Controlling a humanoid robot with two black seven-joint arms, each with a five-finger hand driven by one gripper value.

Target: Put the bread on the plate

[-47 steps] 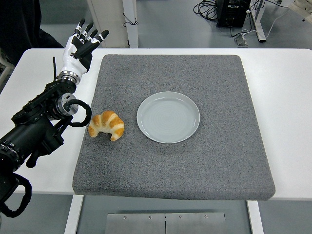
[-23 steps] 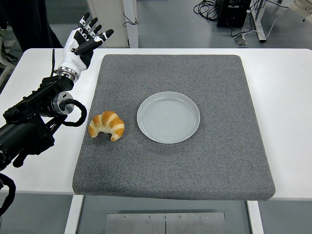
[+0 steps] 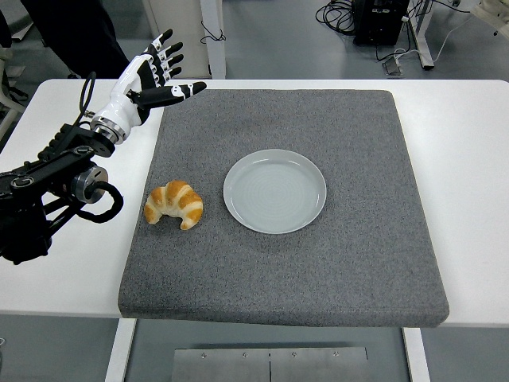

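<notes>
No readable writing shows. Your left hand (image 3: 151, 76) hovers released, fingers spread, apart from the bread (image 3: 174, 204) lying beside the plate (image 3: 274, 191).

Single head view only, set high on the robot's side, faced forward and down over the white surface (image 3: 465, 159); near edge at bottom, floor beyond the far edge.
</notes>
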